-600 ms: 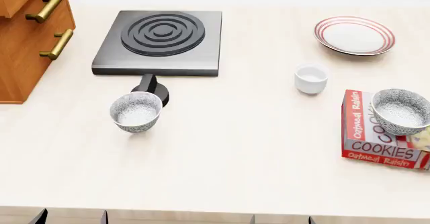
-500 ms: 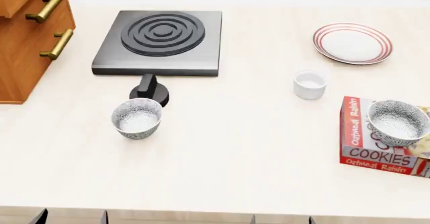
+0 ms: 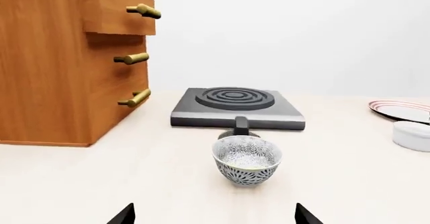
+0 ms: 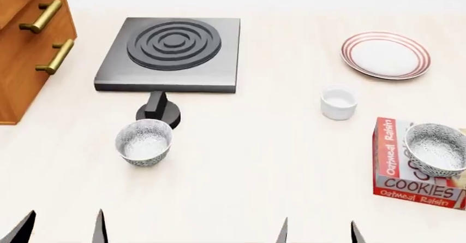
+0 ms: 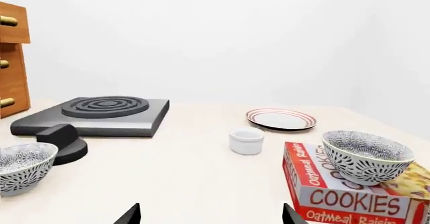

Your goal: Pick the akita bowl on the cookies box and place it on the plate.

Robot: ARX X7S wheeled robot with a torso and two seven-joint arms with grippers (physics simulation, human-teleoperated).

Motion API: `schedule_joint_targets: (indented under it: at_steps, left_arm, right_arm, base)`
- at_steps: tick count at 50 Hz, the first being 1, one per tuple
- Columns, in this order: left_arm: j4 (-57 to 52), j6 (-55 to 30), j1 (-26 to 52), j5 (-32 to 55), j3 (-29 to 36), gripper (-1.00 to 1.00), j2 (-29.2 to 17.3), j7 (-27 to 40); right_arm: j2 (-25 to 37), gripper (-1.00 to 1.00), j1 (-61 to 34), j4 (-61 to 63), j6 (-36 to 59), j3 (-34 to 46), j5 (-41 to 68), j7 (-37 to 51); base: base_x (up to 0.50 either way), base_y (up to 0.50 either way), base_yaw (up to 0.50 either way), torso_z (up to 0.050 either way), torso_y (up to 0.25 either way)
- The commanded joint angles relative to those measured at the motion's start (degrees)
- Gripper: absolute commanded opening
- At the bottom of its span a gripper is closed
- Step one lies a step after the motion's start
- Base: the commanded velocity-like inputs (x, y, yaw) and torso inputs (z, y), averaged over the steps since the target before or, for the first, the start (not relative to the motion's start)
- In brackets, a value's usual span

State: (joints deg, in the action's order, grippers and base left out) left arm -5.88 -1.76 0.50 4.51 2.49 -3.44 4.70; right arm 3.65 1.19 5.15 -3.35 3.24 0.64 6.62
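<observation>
The akita bowl (image 4: 435, 149) (image 5: 366, 156), speckled grey, sits upright on the red-and-white cookies box (image 4: 395, 173) (image 5: 323, 195) at the table's right side. The plate (image 4: 385, 55) (image 5: 280, 119), white with red rings, lies farther back on the right. Low at the front edge, my right gripper (image 4: 318, 233) (image 5: 211, 215) is open and empty, well short and left of the box. My left gripper (image 4: 60, 229) (image 3: 213, 215) is open too, with nothing between its fingers, short of a twin speckled bowl (image 4: 144, 142) (image 3: 246, 159) standing on the table.
A small white cup (image 4: 339, 103) (image 5: 246, 140) stands between plate and box. A dark stove burner (image 4: 170, 54) with a black knob (image 4: 159, 110) sits at the back left. A wooden drawer cabinet (image 4: 29, 41) with brass handles stands at the far left.
The head view has shifted, so everything sits lower in the frame. Both grippers' fingertips now show at the bottom edge. No object has moved on the table.
</observation>
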Motion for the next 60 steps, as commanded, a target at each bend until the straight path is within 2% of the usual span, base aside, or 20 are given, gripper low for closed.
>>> schedule_joint_targets:
  at_steps: [1, 10, 17, 60]
  left_arm:
    - [-12.88, -4.98, 0.15, 3.19, -0.68, 1.00, -1.98, 1.87]
    - [-24.98, -12.43, -0.52, 6.76, -0.91, 1.00, -4.55, 1.81]
    - [-27.35, -13.31, -0.41, 8.66, -1.57, 1.00, -5.04, 1.99]
    - [-26.60, -12.78, -0.05, 9.80, -0.20, 1.00, -7.20, 3.79]
  right_arm:
    - [1.71, 1.00, 1.16, 11.95, 2.87, -0.85, 0.90, 2.52]
    - [3.57, 1.00, 1.63, 24.95, 8.57, -2.64, 2.71, 3.75]
    - [4.86, 1.00, 3.05, 29.86, 8.87, -3.44, 3.02, 4.27]
    - [7.60, 1.00, 4.66, 31.01, 5.43, -2.43, 3.96, 5.85]
  base:
    - [0.50, 0.00, 0.00, 0.000, 0.000]
    - [0.50, 0.00, 0.00, 0.000, 0.000]
    - [0.50, 0.00, 0.00, 0.000, 0.000]
    - [0.49, 0.00, 0.00, 0.000, 0.000]
